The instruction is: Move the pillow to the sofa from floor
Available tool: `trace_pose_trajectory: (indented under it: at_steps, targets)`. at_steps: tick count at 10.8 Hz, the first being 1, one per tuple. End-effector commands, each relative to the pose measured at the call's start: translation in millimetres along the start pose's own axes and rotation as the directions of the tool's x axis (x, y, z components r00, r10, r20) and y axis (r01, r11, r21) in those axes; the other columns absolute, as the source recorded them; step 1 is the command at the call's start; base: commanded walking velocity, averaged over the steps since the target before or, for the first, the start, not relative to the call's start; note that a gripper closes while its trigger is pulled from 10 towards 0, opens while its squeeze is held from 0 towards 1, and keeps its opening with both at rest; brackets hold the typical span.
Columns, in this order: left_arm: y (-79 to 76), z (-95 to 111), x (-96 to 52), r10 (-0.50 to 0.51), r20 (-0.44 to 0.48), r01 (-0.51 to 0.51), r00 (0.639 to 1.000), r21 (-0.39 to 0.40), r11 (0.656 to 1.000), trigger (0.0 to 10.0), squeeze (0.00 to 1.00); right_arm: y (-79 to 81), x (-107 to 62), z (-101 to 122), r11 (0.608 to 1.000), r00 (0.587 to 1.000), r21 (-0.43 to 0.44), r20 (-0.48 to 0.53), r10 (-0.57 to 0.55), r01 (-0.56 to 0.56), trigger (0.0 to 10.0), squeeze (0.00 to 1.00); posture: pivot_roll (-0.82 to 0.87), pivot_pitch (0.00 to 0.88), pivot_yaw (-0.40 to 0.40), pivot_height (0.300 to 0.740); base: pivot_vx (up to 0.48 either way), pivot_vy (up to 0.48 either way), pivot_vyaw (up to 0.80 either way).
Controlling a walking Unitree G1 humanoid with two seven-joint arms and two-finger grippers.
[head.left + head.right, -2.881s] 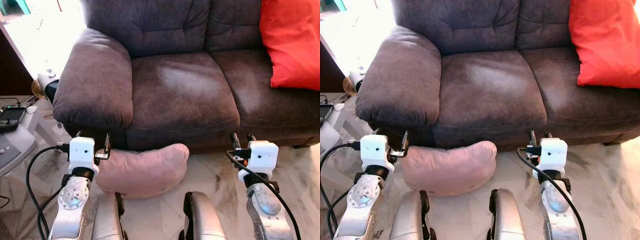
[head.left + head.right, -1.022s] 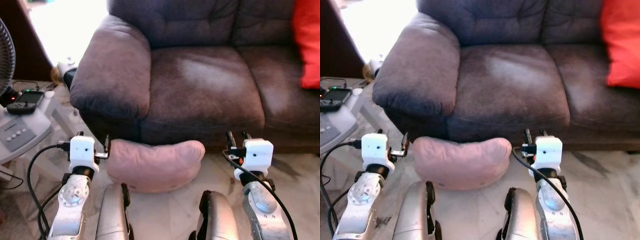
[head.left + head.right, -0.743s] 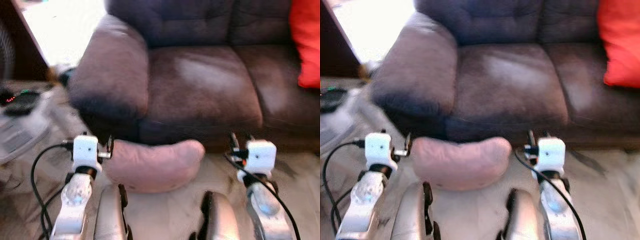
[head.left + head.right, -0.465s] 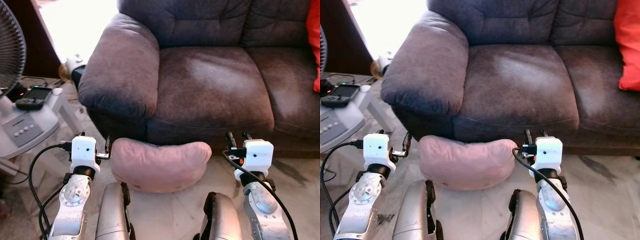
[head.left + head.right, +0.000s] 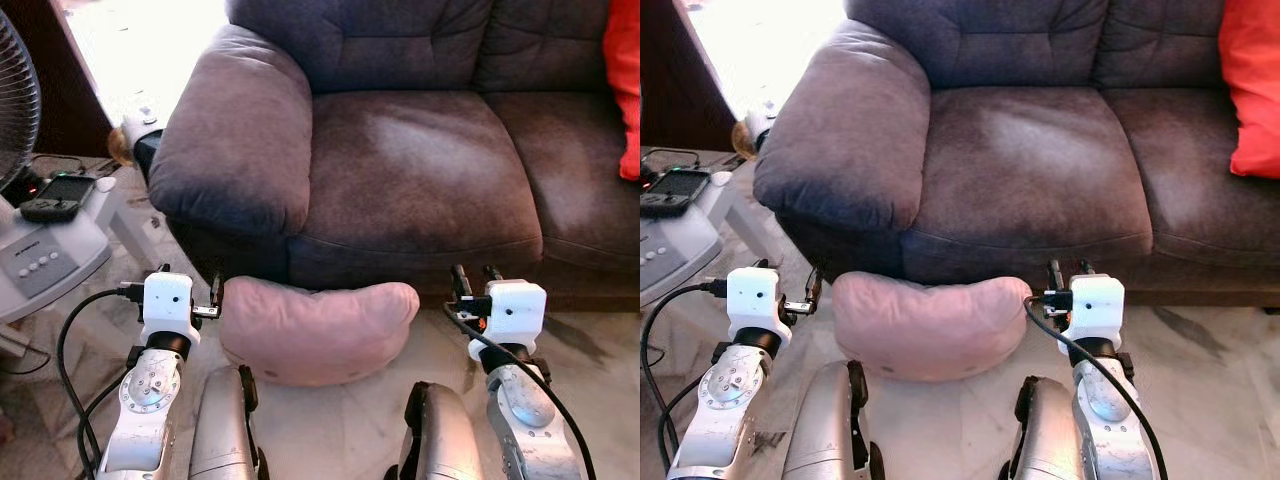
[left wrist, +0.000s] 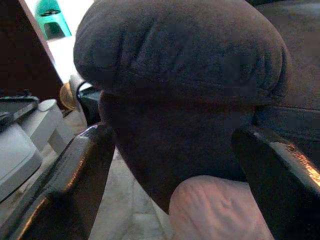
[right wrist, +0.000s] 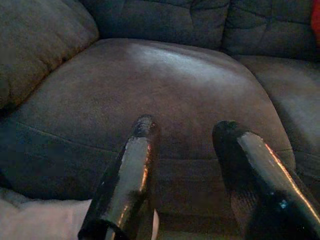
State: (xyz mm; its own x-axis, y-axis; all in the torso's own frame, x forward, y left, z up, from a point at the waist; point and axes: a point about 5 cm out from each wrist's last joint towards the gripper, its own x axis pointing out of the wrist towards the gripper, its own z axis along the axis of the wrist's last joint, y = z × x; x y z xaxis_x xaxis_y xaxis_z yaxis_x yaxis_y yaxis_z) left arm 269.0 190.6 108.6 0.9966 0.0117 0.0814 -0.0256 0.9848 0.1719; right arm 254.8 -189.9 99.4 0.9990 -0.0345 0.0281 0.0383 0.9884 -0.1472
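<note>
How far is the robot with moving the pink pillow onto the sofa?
Done: the robot stands at the sofa, one claw on each side of the pillow. In hand: nothing is gripped; the left claw and right claw are both open, beside the pillow's ends. Left: the pillow lies on the floor against the sofa's base, so gripping, lifting and placing remain.

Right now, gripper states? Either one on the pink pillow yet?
Left gripper: open, holding nothing, beside the pink pillow.
Right gripper: open, holding nothing, at the pillow's other end, facing the brown sofa.
</note>
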Motion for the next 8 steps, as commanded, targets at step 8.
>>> trace_pose_trajectory:
  at_steps: [8]
  targets:
    - [-5.0, -0.3, 0.4, -0.029, 0.001, 0.029, 1.0, -0.004, 1.0, 10.0, 0.0, -2.2, -2.9, -9.3, 0.999, 0.999, 0.028, -0.043, -0.02, 0.021, 10.0, 0.0, 0.01, 0.105, -0.021, 0.516, 0.172, 0.0, 0.1]
